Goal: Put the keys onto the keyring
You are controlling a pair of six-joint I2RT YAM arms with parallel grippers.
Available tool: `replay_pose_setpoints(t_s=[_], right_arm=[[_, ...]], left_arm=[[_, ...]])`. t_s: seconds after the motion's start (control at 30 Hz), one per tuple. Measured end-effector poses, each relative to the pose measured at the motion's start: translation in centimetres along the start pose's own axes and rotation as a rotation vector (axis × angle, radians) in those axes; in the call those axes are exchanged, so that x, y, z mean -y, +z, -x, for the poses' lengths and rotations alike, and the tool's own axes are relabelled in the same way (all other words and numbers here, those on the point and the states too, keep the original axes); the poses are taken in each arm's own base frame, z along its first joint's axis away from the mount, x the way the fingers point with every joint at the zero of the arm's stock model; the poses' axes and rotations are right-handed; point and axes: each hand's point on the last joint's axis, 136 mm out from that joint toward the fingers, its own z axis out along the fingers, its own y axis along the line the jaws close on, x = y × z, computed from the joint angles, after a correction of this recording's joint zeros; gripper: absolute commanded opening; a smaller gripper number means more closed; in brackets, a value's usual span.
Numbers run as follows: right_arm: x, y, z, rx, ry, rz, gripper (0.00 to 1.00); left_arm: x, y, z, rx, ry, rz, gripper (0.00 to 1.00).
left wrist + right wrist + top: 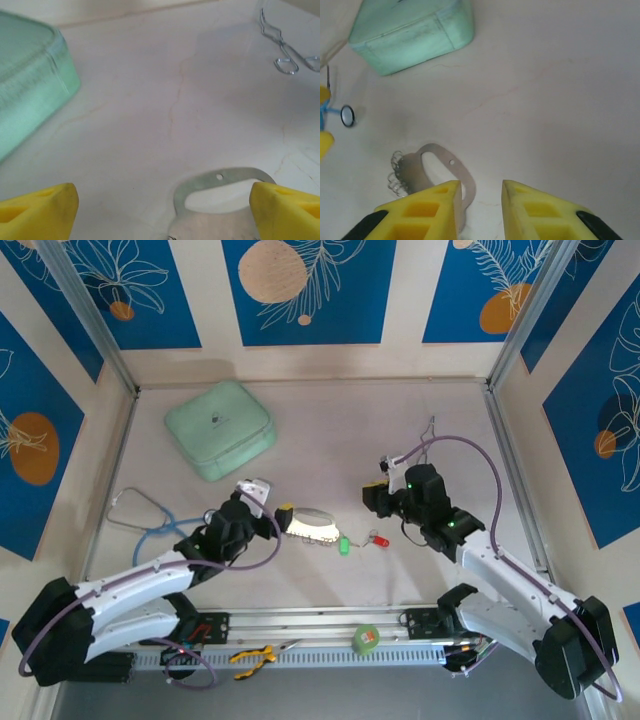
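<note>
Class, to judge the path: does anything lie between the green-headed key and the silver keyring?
Nothing visible does: the small green-headed key lies right beside the silver oblong metal keyring.

Item: my table point(330, 430), pale top with faint veins, walled on three sides. Lying on it, seen from above:
- mint-green case point(220, 428), upper left
- stethoscope point(148, 534) with blue tubing, left edge
- metal tongs, upper right
- silver keyring point(312, 525), centre
- green-headed key point(343, 545), just beside the keyring's right end
- red-headed key point(378, 539), near, further right

Both keys lie flat.
</note>
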Motion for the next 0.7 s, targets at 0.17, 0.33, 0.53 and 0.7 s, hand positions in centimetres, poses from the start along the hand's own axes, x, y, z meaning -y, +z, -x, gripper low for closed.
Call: replay_pose_setpoints(t_s=[0.17,0.33,0.53,0.7], right_arm=[[-0.3,0.5,-2.8,-0.104,0.225,0.004,0.35],[-0.7,0.9,-5.9,-0.177,0.36,0.017,0.23],[-0.6,1.7,-8.0,-0.289,0.415,-0.027,0.23],[-0.7,2.0,-8.3,-0.334,0.42,-0.041,0.24]], left_arm=[[1.4,0.9,-2.4,-0.147,-0.067,-0.061,0.71],[3.0,1.3,-5.1,-0.294,-0.144,-0.116,0.66],[5.5,2.6,-7.0,-0.451,-0.135,-0.158,0.62],[7.2,4.1,-7.3,-0.525,-0.12,-0.177,0.55]])
